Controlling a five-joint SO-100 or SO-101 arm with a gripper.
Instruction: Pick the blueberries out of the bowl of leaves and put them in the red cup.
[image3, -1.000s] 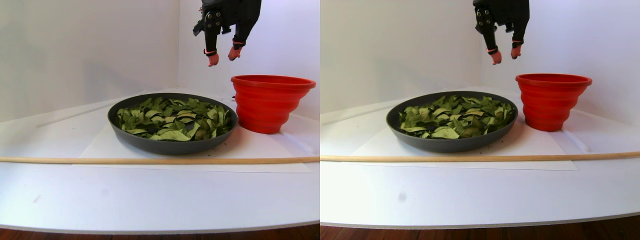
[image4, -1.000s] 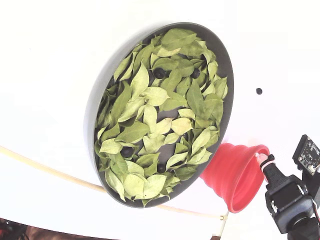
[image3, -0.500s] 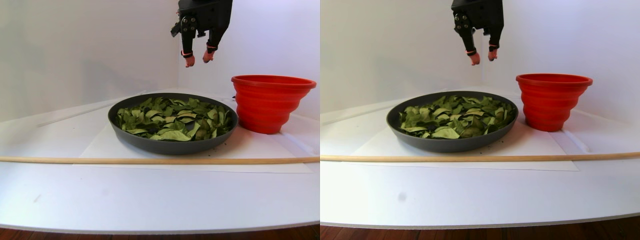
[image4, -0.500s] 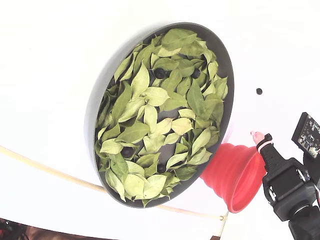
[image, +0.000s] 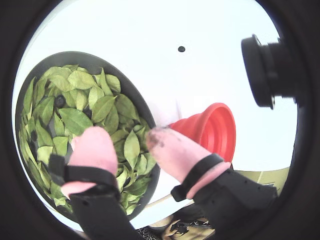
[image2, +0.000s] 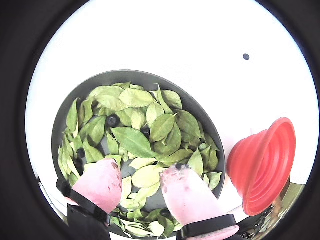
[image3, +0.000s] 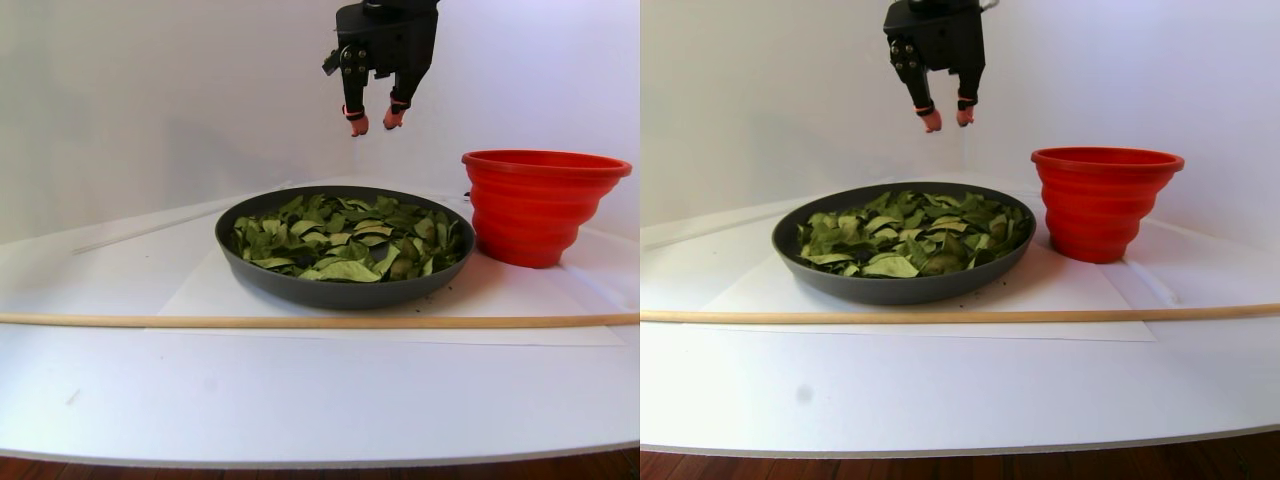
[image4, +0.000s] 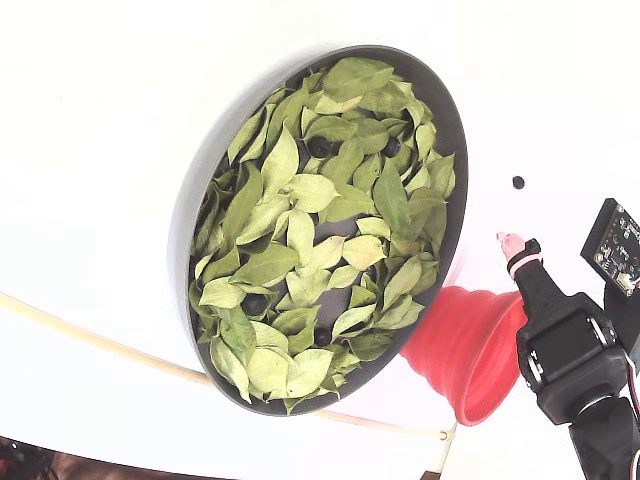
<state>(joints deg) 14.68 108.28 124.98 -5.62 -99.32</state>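
The fingers (image2: 142, 187) have swung away from the red cup (image2: 262, 167), apart and empty. Below them the bowl (image2: 150, 77) holds blueberries (image2: 113, 120) among leaves (image2: 132, 141). Another pick looks next.

My tool (image3: 371, 119): black body, pink fingertips (image2: 102, 182), black bands. Bowl (image4: 190, 210): dark grey. Leaves (image4: 300, 235): light to mid green, some yellowish. Berries (image4: 318, 147): blue-black. Cup (image4: 470, 350): bright red, ribbed. Counter (image3: 300, 390): white. Stick (image3: 300, 321): pale wood.
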